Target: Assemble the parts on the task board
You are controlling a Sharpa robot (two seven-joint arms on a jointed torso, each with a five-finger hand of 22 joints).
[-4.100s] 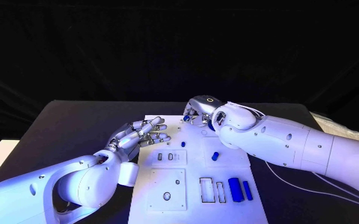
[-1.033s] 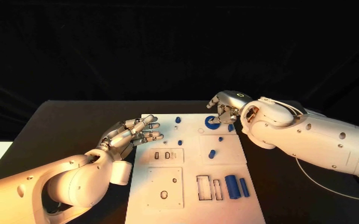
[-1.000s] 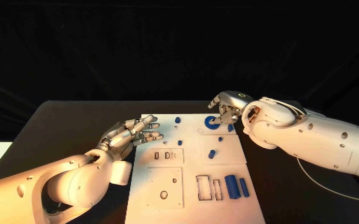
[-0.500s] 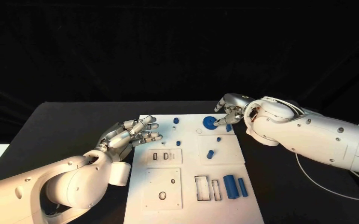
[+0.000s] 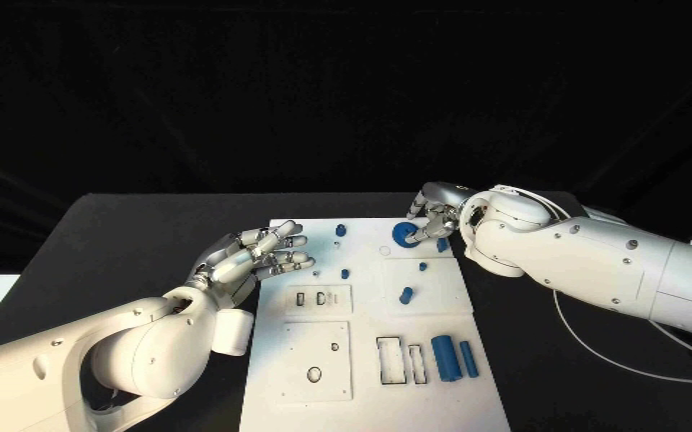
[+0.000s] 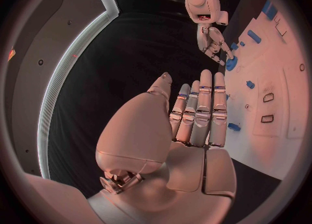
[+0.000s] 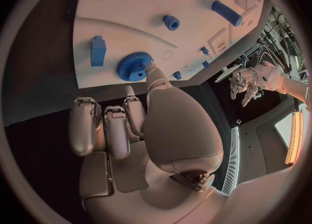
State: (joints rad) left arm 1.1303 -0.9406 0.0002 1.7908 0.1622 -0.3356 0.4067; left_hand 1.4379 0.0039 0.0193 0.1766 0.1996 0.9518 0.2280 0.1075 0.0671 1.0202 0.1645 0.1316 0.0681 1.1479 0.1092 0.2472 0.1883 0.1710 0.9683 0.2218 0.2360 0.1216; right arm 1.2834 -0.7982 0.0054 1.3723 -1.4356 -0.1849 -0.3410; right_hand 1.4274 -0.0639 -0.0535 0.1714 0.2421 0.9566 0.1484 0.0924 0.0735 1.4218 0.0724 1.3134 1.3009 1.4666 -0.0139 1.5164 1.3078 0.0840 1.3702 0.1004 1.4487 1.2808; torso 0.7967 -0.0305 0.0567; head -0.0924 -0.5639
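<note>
my right hand (image 5: 437,214) rests one fingertip on the blue gear (image 5: 405,236) at the white board's (image 5: 368,382) far end, other fingers curled. i'd press straight down, seating it level. left hand (image 5: 257,258) hovers beside the board, fingers apart, holding nothing.

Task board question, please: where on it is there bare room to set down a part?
Bare patches on the task board: the near left corner below the square plate, and near the blue bars. The far end is crowded around the gear and right hand.
</note>
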